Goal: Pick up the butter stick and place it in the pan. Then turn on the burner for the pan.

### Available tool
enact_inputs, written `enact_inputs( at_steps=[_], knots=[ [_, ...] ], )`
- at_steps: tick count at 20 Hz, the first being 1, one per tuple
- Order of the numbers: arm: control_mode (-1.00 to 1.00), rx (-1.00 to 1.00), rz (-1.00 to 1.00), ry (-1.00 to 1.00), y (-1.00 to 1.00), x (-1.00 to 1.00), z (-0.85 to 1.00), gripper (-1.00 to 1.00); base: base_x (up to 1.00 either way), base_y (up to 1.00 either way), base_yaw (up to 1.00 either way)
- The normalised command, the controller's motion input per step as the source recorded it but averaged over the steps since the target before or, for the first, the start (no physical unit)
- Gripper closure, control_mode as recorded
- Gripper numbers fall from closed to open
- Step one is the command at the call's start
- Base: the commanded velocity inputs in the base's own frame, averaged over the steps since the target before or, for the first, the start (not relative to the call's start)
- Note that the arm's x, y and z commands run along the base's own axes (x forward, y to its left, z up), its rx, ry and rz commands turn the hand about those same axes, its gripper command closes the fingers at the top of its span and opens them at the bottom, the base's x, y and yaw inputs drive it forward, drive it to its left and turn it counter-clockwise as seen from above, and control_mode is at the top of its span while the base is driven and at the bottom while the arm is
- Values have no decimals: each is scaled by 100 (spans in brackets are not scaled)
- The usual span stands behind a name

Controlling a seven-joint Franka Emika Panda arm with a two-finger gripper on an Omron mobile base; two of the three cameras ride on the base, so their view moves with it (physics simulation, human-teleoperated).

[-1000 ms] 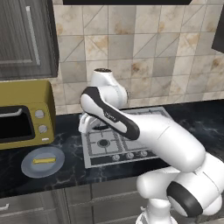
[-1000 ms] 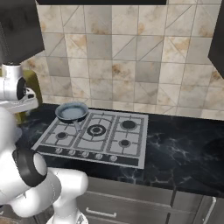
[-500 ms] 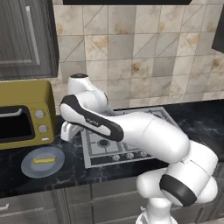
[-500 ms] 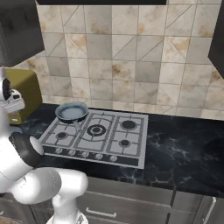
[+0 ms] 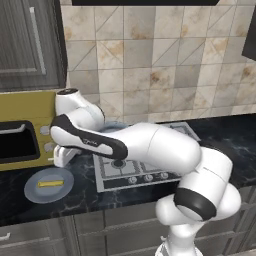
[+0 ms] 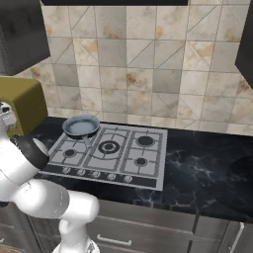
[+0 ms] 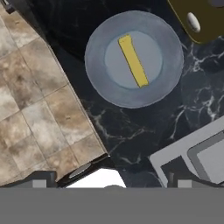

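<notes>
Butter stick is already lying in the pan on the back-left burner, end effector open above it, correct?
Not quite. The butter stick lies on the round plate on the counter, as the hand view shows; the pan on the back-left burner holds nothing. The rest stands.

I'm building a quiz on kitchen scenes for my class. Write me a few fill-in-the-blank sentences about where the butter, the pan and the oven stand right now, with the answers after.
1. The butter stick lies on a round grey-blue ____.
2. The pan sits on the ____ at its back left burner.
3. The plate rests on the black counter in front of the ____-coloured toaster oven.
4. Inside, the pan holds ____.

Missing words: plate; stove; yellow; nothing
</notes>
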Motion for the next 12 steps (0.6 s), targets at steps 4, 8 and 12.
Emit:
enact_inputs(
  at_steps=[4, 8, 12],
  knots=[
    [-100, -1, 7, -1, 26, 0, -30, -100, 0, 0, 0],
    [-100, 0, 7, -7, 13, 0, -48, -100, 0, 0, 0],
    [-100, 0, 7, -5, 5, 0, -43, -100, 0, 0, 0]
  ],
)
